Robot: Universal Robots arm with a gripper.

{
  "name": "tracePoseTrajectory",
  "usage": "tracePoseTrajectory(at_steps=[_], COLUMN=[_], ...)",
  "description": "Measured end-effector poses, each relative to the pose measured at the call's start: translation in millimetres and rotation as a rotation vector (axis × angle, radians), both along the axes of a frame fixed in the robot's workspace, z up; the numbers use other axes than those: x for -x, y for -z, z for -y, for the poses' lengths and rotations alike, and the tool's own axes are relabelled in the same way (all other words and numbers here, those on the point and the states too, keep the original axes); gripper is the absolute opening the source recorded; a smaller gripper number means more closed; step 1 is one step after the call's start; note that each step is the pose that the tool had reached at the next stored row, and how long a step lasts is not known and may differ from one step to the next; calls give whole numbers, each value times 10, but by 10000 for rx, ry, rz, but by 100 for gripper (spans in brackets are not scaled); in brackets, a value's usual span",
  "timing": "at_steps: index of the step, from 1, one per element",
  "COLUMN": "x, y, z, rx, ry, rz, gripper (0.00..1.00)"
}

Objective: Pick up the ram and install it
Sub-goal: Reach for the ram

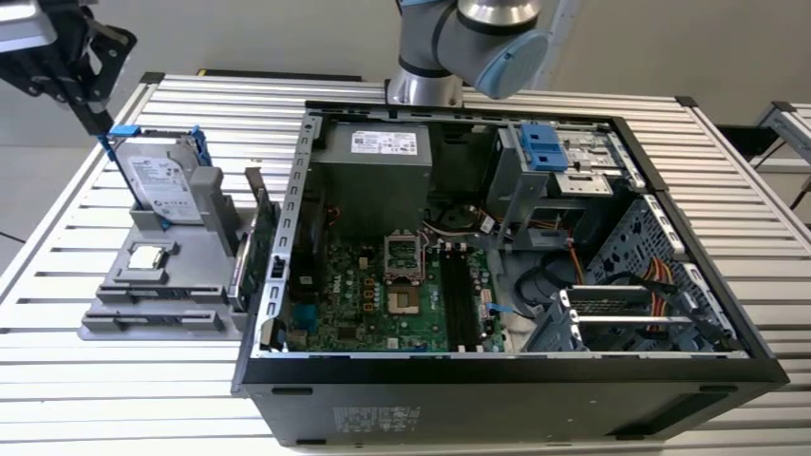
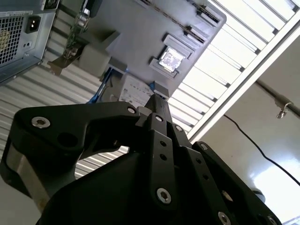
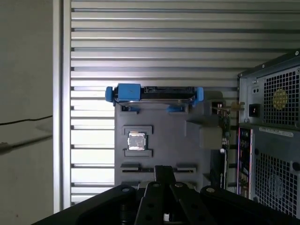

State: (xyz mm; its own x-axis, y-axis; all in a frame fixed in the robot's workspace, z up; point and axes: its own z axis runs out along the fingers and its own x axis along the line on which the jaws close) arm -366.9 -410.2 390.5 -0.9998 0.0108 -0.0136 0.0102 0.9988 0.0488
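My gripper (image 1: 99, 122) hangs up high over the gray holder (image 1: 121, 285), on the exterior view's left of the open computer case (image 1: 507, 380). My two fingers look pressed together, with nothing between them. I think the ram (image 2: 174, 18) is the thin dark strip standing on its edge in a long slot of the holder, at the end far from the hard drive (image 1: 165, 185), but I cannot be sure. I am not touching it. In the first wrist view my fingertips sit over the middle of that slot, which is good. To do this well, I should spread my fingers before I get low. Then I should come straight down and pinch the stick in the middle, on its flat sides. I must keep off the shiny square chip (image 3: 136, 140) and not tip the stick.
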Motion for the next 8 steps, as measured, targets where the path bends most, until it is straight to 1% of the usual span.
tracePoseTrajectory(at_steps=[8], x=[0], y=[0], z=[55], rx=[0], ry=[-1], rz=[1], gripper=[0])
